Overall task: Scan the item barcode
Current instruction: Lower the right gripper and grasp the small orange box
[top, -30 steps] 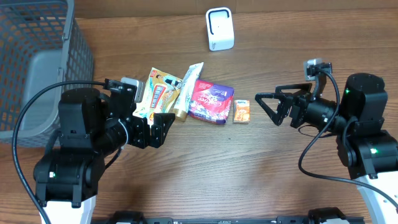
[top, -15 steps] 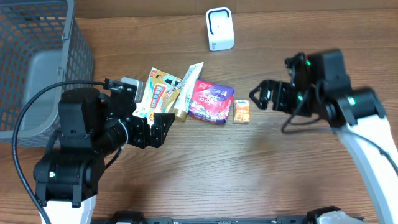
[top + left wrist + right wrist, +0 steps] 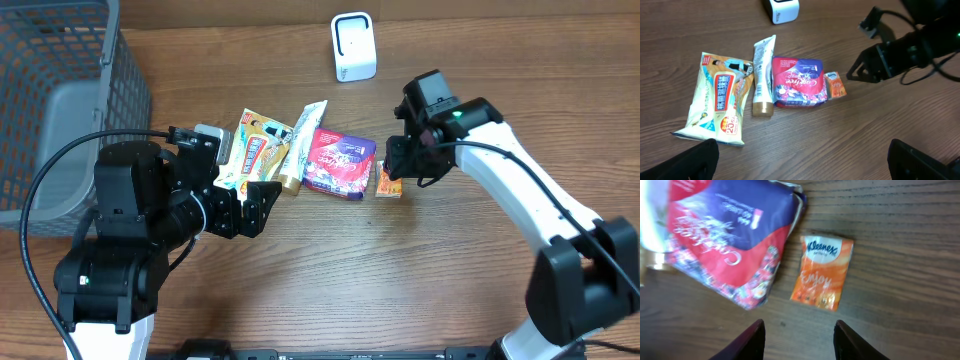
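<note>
A small orange Kleenex tissue packet point(image 3: 388, 183) lies flat at the right end of a row of items. My right gripper point(image 3: 402, 172) hovers right over it, pointing down. In the right wrist view the packet point(image 3: 822, 275) lies just ahead of the right gripper point(image 3: 799, 324), whose jaws stand apart with only bare wood between them. The white scanner point(image 3: 353, 46) stands at the back of the table. Near the row's front left my left gripper point(image 3: 262, 198) is wide open and empty. The left wrist view shows its fingers point(image 3: 695, 160) at the bottom corners.
Left of the packet lie a red-and-purple pack point(image 3: 340, 163), a white tube point(image 3: 303, 145) and a yellow wipes pack point(image 3: 255, 150). A grey plastic basket point(image 3: 125, 90) fills the back left corner. Bare wood stretches along the front and right.
My right arm has swung in from the right side to just above the orange packet, and its jaws have narrowed. The left arm and the items have not moved.
</note>
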Action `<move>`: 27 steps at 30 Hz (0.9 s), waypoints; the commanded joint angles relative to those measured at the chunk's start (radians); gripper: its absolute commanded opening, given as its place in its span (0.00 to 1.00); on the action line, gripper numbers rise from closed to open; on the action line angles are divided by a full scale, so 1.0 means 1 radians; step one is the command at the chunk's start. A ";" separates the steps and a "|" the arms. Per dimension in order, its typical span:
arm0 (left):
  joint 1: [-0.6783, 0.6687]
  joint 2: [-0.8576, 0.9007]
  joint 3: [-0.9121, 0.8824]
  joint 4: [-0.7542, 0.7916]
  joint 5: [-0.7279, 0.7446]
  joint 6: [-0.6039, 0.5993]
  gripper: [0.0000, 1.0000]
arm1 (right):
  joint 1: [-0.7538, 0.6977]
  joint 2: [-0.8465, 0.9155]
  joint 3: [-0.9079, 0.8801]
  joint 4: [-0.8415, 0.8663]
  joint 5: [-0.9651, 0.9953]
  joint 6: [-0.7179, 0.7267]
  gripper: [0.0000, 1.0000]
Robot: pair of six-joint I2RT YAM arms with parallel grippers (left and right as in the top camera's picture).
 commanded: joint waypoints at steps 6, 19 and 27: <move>0.007 0.001 0.019 0.000 -0.006 0.023 1.00 | 0.034 0.061 0.011 0.029 0.046 -0.108 0.46; 0.007 0.001 0.019 0.000 -0.006 0.023 1.00 | 0.034 0.081 -0.068 0.136 0.098 -0.116 0.43; 0.007 0.001 0.019 0.000 -0.006 0.023 1.00 | 0.034 0.086 -0.156 0.213 0.163 -0.107 0.43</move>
